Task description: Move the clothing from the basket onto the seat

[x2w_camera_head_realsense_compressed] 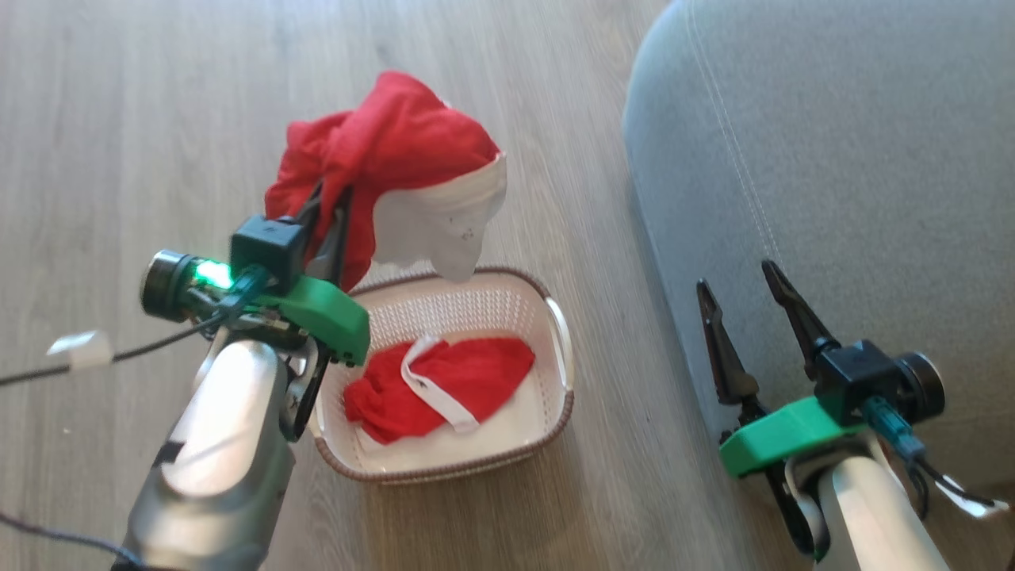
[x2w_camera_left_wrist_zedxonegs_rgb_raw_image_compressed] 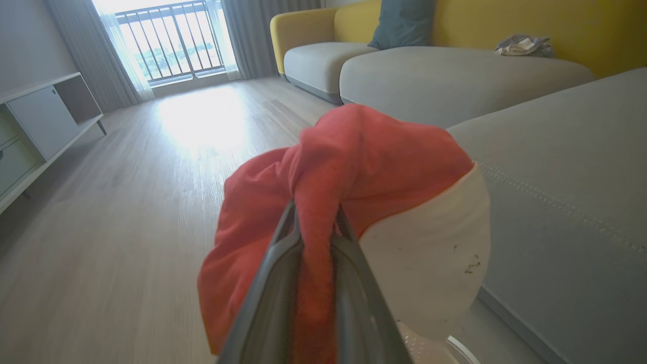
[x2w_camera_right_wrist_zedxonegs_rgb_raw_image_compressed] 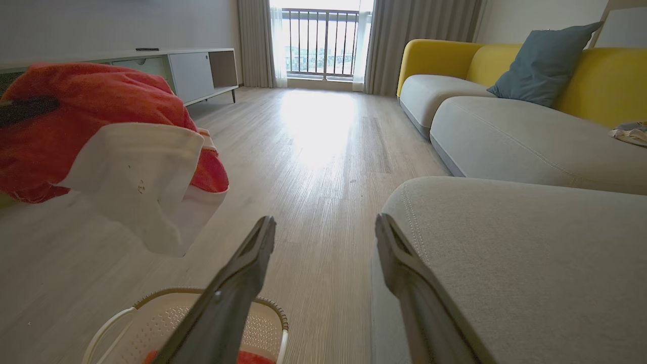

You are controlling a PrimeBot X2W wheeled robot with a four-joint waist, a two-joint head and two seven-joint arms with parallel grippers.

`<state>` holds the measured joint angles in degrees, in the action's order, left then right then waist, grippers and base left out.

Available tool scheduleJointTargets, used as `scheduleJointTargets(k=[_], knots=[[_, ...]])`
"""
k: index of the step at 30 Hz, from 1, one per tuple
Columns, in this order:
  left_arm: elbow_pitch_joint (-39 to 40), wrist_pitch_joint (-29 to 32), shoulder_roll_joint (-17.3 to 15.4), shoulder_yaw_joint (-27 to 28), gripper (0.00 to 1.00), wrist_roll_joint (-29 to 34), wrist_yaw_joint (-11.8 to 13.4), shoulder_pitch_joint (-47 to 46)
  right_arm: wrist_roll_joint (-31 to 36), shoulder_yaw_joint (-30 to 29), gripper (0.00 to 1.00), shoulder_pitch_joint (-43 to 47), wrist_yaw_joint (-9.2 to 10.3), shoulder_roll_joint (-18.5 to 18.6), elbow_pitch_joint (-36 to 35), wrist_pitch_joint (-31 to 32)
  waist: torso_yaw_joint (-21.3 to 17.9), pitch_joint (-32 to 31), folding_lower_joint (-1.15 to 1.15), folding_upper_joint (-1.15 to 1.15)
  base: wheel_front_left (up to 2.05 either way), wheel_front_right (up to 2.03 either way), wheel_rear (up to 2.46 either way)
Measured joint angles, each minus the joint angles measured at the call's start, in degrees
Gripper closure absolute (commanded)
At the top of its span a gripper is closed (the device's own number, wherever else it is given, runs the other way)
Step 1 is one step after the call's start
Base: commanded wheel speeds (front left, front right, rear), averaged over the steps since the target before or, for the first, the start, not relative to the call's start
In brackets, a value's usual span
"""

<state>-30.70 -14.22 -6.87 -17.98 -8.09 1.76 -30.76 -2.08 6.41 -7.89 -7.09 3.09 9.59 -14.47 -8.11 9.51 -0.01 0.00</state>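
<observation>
Above basket (x2w_camera_head_realsense_compressed: pixel 557 316) | left gripper (x2w_camera_left_wrist_zedxonegs_rgb_raw_image_compressed: pixel 314 222) clamping garment (x2w_camera_head_realsense_compressed: pixel 396 151) | right gripper (x2w_camera_head_realsense_compressed: pixel 735 274) idling, fingers wide | advising swinging high over seat (x2w_camera_head_realsense_compressed: pixel 833 159) edge, releasing well inboard

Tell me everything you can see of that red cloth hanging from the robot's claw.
The red garment is soft, bright red fabric with a white panel bearing small dark specks. It is bunched and crumpled, pinched between the two dark fingers of the left gripper and draping around them. It hangs in the air above the cream basket, touching only the gripper, its white panel drooping lowest, toward the grey seat.
</observation>
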Motion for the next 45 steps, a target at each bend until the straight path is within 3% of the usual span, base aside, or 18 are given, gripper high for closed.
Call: scheduleJointTargets(k=[10,16,22,29,45], knots=[[23.79,-0.09,2.47,9.09,1.00,-0.16,0.63,7.65,0.09,-0.65,0.00,4.58,0.00,0.00,0.25,0.00,2.83,-6.79,0.00,0.00,0.00,0.00,0.00],[30.11,-0.25,3.45,8.94,1.00,1.59,-1.36,9.97,0.09,-0.66,0.00,4.95,0.00,0.00,-0.05,0.00,3.48,-7.86,0.00,0.00,0.00,0.00,0.00],[33.20,-0.49,3.70,4.99,1.00,3.35,-4.09,11.22,0.09,-0.68,0.00,5.20,0.00,0.01,-0.38,0.00,3.83,-8.29,0.00,0.00,0.00,0.00,0.00],[33.41,-0.48,3.96,0.30,1.00,3.61,-5.60,14.39,0.09,-0.40,0.00,6.59,0.00,0.02,-0.68,0.00,4.07,-8.70,0.00,0.00,0.00,0.00,0.00],[33.38,-0.48,3.96,-2.71,1.00,3.53,-5.61,15.91,0.07,-0.22,0.00,6.63,0.00,0.34,-0.82,0.00,3.68,-8.77,0.00,0.00,0.00,0.00,0.00]])
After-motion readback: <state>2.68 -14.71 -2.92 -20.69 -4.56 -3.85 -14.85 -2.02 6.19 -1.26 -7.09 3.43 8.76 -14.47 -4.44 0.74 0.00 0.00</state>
